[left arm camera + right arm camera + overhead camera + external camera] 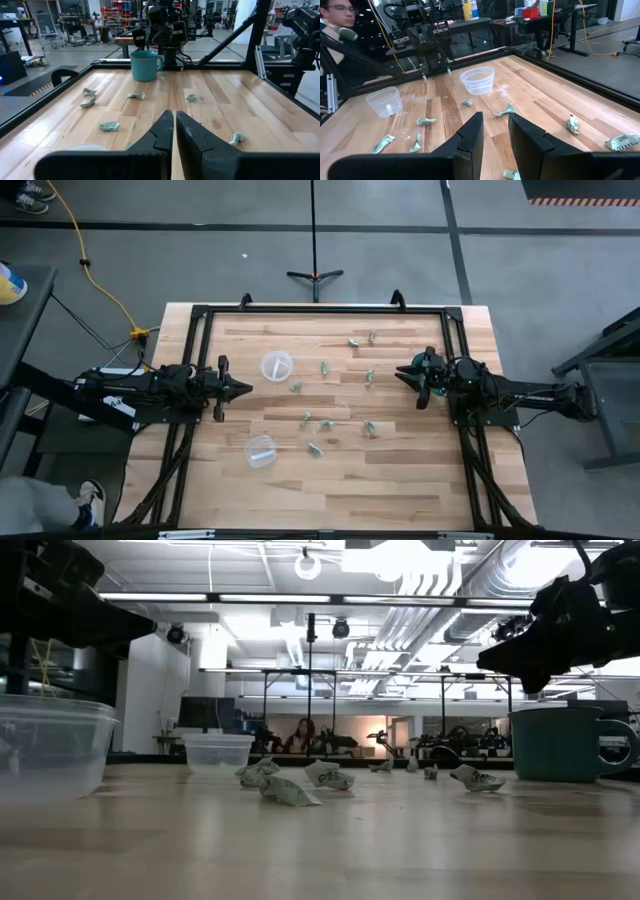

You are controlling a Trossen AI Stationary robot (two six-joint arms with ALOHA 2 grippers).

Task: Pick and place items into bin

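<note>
Several tiny pale green-grey crumpled items (327, 425) lie scattered flat on the middle of the wooden table, also seen in the low view (290, 790) and in both wrist views (109, 126) (425, 121). My left gripper (248, 390) (174, 122) hovers at the table's left side, slightly open, pointing toward the items. My right gripper (400, 372) (495, 125) hovers at the right side, its fingers a narrow gap apart, holding nothing. Neither touches anything.
Two clear plastic cups stand on the left half, one farther (277, 365) (478, 80) and one nearer (261, 451) (385, 101). A teal mug (145, 65) (560, 745) stands below the right arm. A black frame (320, 310) edges the table. A person sits in the room beyond.
</note>
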